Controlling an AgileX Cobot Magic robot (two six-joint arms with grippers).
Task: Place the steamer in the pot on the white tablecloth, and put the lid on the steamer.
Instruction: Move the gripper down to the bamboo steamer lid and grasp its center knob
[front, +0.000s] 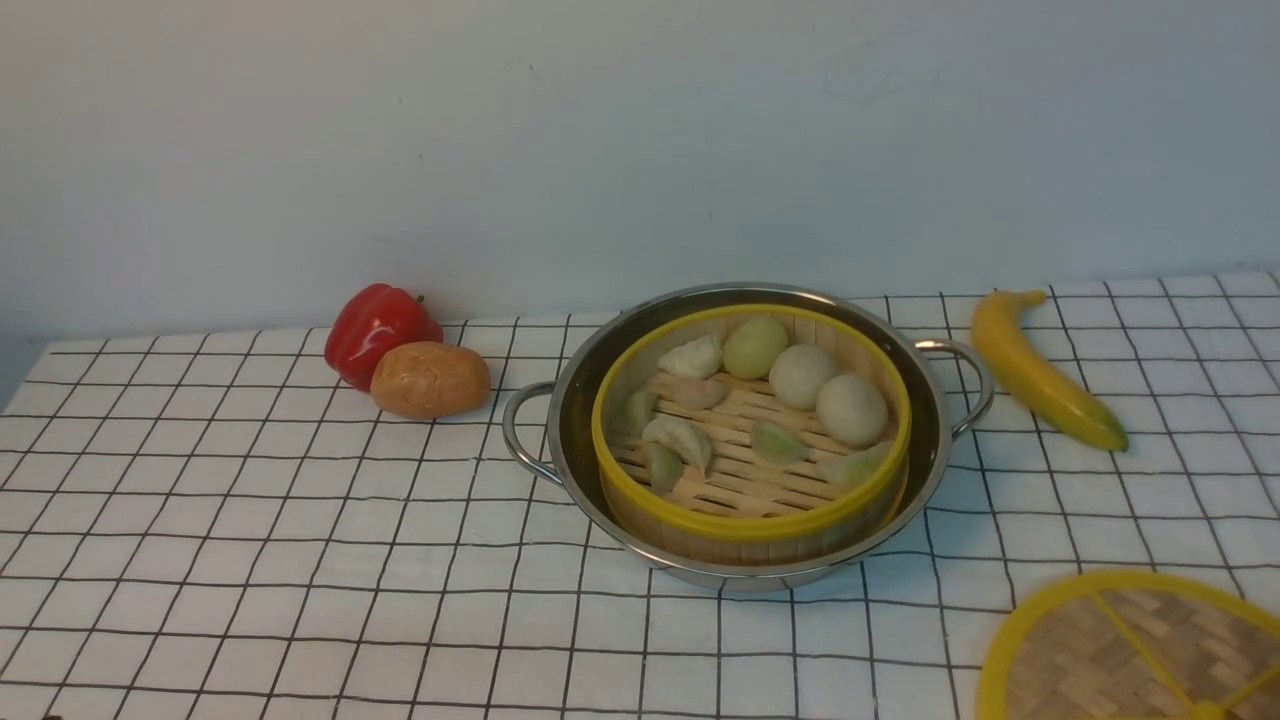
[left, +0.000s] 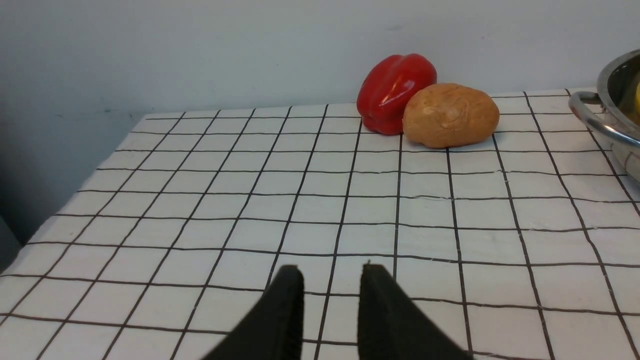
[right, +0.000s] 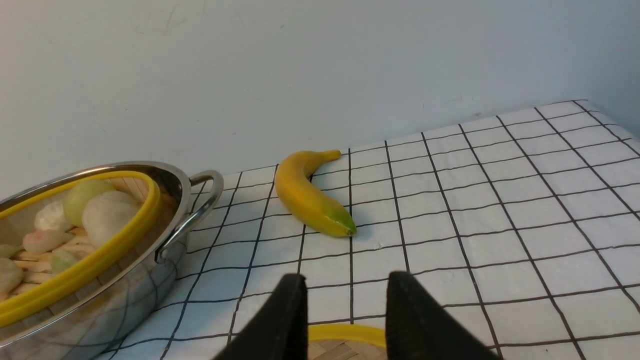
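While hovering right gripper (right: 347, 277), spread and empty, over near-right lid (front: 1130, 650), treat as likely light, stiff weave: pinch rim or knob, left gripper (left: 331, 270) likewise parted, empty.

The lid (front: 1120, 650) runs off the front view's lower right corner; the left wrist view crops the pot (left: 622, 142).

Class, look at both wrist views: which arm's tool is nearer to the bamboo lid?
Right. The right tool is well above the lid, whose yellow rim shows between its jaws. The left tool is over the tablecloth on the pot's other side, with no lid in its view.
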